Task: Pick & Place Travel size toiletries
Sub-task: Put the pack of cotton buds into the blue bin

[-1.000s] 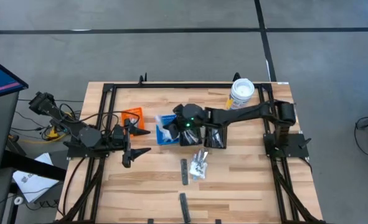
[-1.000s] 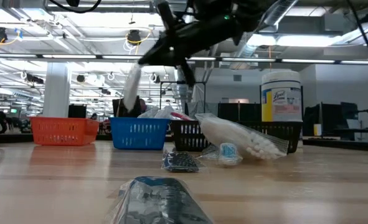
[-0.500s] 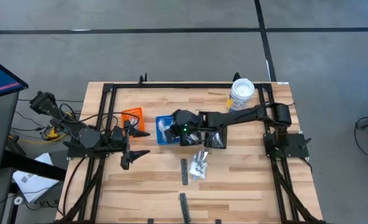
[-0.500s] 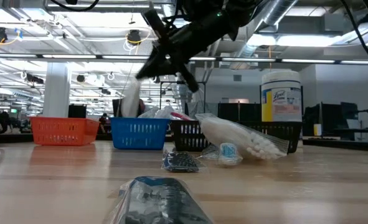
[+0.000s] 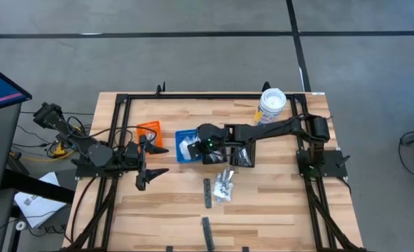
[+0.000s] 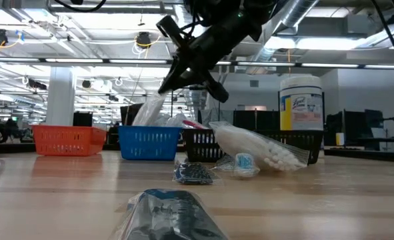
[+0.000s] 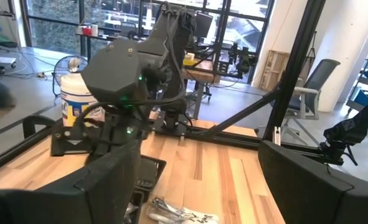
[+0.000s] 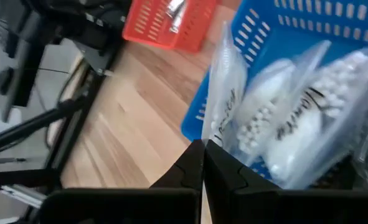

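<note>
Right wrist view shows a clear packet of white cotton swabs [image 8: 224, 106] pinched at its lower edge between the closed fingers [image 8: 184, 169] of the right gripper [image 8: 202, 163]. The packet rises straight ahead of the fingertips and leans against the near wall of the blue bin [image 8: 296, 37], its far end over the bin's rim. More swab packets [image 8: 308, 118] lie inside the bin, just beyond the fingers. An orange bin [image 8: 165, 25] stands farther out, past the blue one, with a small silvery item in it.

From the table-level camera the right gripper [image 6: 172, 83] hangs above the blue bin [image 6: 150, 142], the packet [image 6: 149, 110] trailing down from its tips into the bin. A black bin [image 6: 203, 143] stands beside the blue one, and a large swab bag [image 6: 257, 150] and small sachets [image 6: 193, 173] lie in front of it on the table [image 6: 50, 193].

Overhead, the left gripper [image 5: 145, 173] waits near the table's left edge, right beside the orange bin, its fingers spread wide and holding nothing.
</note>
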